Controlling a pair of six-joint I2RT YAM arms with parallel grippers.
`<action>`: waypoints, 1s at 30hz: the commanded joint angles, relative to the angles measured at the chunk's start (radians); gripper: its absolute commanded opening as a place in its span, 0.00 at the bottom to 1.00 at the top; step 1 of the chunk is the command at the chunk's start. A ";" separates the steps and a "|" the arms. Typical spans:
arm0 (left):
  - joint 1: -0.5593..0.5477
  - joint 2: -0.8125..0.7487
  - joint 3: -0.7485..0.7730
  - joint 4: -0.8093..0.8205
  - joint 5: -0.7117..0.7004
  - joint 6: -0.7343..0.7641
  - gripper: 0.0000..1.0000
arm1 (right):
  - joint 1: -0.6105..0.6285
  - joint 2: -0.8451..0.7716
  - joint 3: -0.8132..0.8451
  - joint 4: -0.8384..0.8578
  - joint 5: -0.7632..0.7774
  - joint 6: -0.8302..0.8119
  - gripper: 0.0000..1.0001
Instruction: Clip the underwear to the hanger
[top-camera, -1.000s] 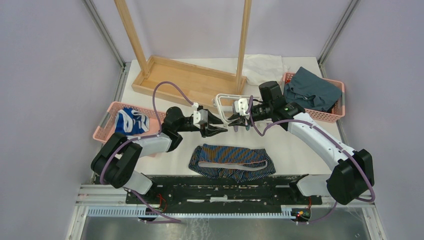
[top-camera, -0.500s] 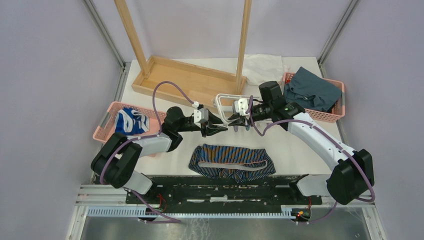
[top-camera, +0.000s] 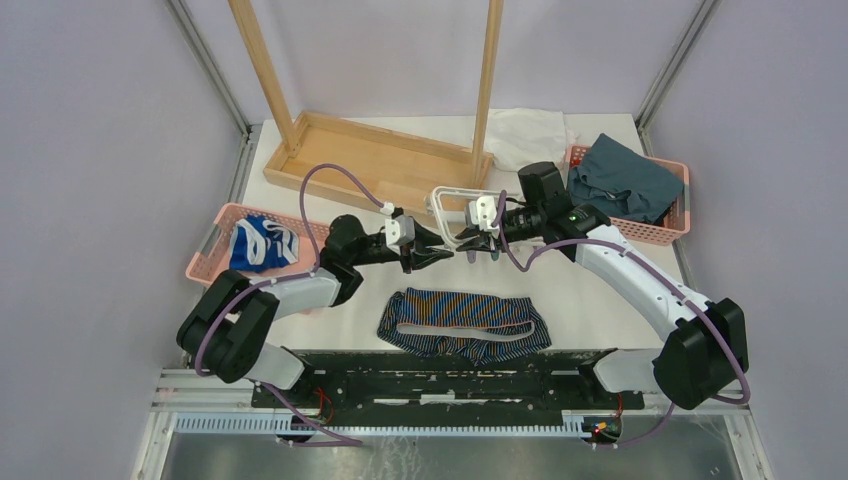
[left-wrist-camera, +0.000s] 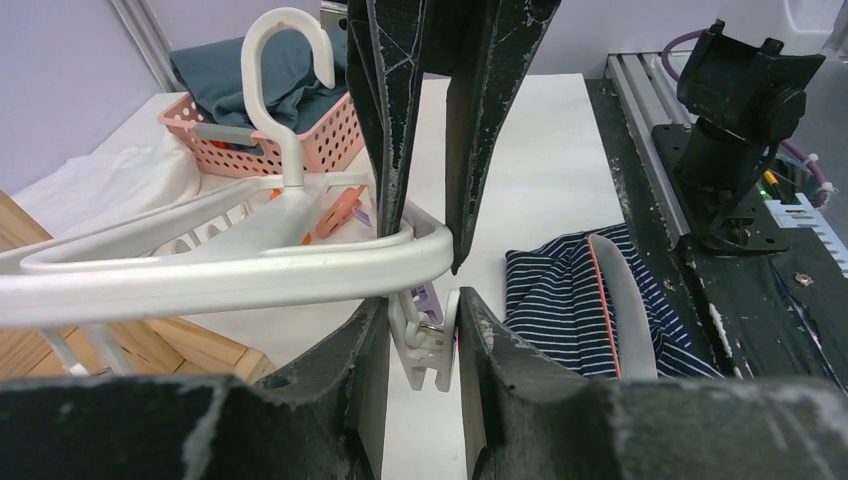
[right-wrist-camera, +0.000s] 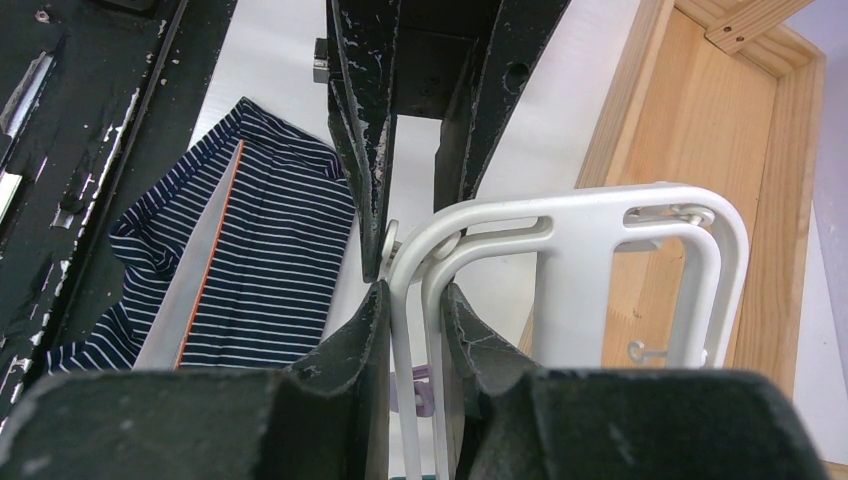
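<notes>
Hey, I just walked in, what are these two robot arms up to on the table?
The right gripper holds the white hanger by one end of its frame, jaws shut on it. The left gripper faces it, jaws on either side of a white clip hanging under that end; whether they are squeezing it is unclear. The striped navy underwear lies on the table at its near edge, untouched, so nothing is clipped yet.
</notes>
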 joint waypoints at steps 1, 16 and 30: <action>0.003 -0.029 0.002 0.047 -0.020 -0.051 0.20 | -0.002 -0.023 0.013 0.057 -0.044 0.001 0.00; 0.002 0.007 0.018 0.138 0.005 -0.121 0.48 | -0.001 -0.024 0.011 0.059 -0.046 0.003 0.00; 0.002 0.013 0.024 0.114 0.011 -0.121 0.47 | -0.001 -0.025 0.011 0.059 -0.046 0.005 0.00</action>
